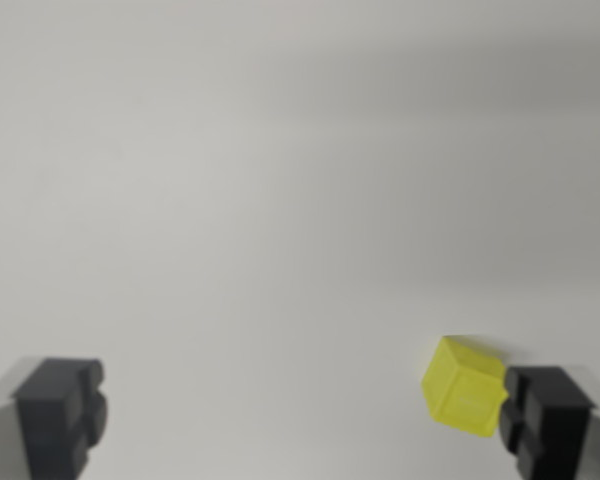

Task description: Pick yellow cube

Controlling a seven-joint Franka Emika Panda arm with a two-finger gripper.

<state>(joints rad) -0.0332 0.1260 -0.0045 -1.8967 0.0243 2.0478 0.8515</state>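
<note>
The gripper (pixel 305 415) is spread wide and holds nothing. The yellow cube (pixel 464 386) sits against the finger on the wrist view's right, off-centre. Centring, closing and lifting remain.

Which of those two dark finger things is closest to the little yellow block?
The finger at the wrist view's right: the yellow cube sits right against its inner side, while the other finger stands far off at the left.
</note>
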